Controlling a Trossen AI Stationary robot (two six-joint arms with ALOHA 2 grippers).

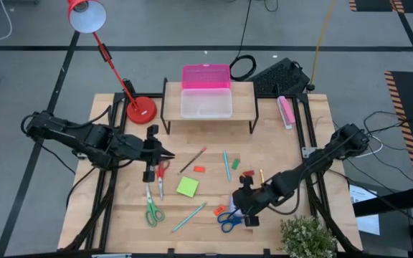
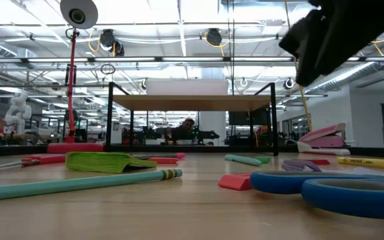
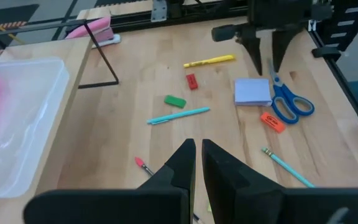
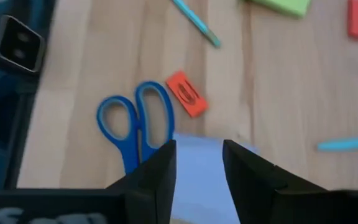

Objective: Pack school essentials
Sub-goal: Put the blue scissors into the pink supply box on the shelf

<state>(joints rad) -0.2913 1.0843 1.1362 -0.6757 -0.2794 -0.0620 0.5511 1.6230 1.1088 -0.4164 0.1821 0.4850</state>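
Note:
Small stationery lies scattered on the wooden table. There are red scissors [image 1: 160, 175], green scissors [image 1: 153, 212], blue scissors [image 1: 229, 221], a green sticky pad [image 1: 187, 187], a teal pencil [image 1: 188, 217] and a teal pen [image 1: 226, 165]. A yellow pen [image 3: 210, 61] and small erasers [image 1: 199, 169] lie there too. My right gripper [image 4: 197, 163] hangs open, fingers down, above a lavender pad [image 3: 252, 91] beside the blue scissors [image 4: 135, 124], touching nothing. My left gripper [image 3: 196, 158] is shut and holds nothing. It hovers over the table's left part near the red scissors.
A clear box with a pink lid [image 1: 206, 93] stands on a low shelf [image 1: 244, 107] at the far middle. A red desk lamp [image 1: 140, 110] stands far left, a pink stapler-like object [image 1: 285, 111] far right and a plant [image 1: 307, 236] at the near right corner.

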